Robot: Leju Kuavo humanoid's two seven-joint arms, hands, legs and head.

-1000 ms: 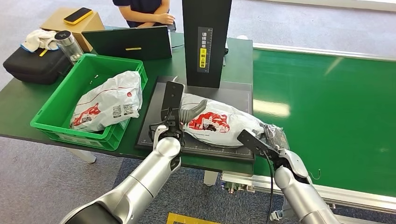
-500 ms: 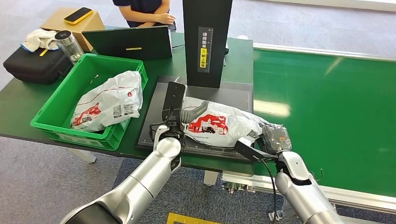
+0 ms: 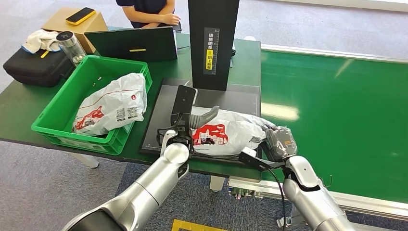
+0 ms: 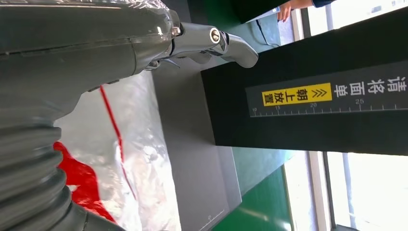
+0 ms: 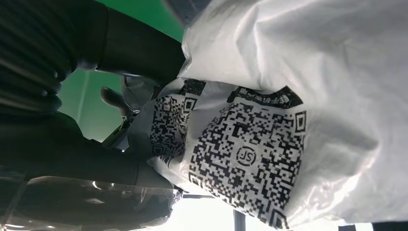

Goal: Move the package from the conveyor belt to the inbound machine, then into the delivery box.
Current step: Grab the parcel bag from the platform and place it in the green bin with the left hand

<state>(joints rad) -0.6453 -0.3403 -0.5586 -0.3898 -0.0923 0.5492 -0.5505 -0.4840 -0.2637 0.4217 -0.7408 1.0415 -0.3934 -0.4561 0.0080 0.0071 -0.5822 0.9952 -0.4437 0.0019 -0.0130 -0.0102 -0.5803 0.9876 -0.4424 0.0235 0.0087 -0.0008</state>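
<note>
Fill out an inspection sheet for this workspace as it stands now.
Surface: dark green table beside the green conveyor belt.
Job's things: white package lying on the inbound machine's black platform; green delivery box holding another white bag.
Clutter: black case, bottle, cloth, cardboard box with a yellow phone, laptop.
Hands: left hand on the package; right hand gripping its end.
Cables: black cable along the right arm.
Surroundings: seated person behind the table.

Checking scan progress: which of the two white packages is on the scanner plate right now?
The package between both hands, lying on the dark plate; the other package lies in the green crate.
</note>
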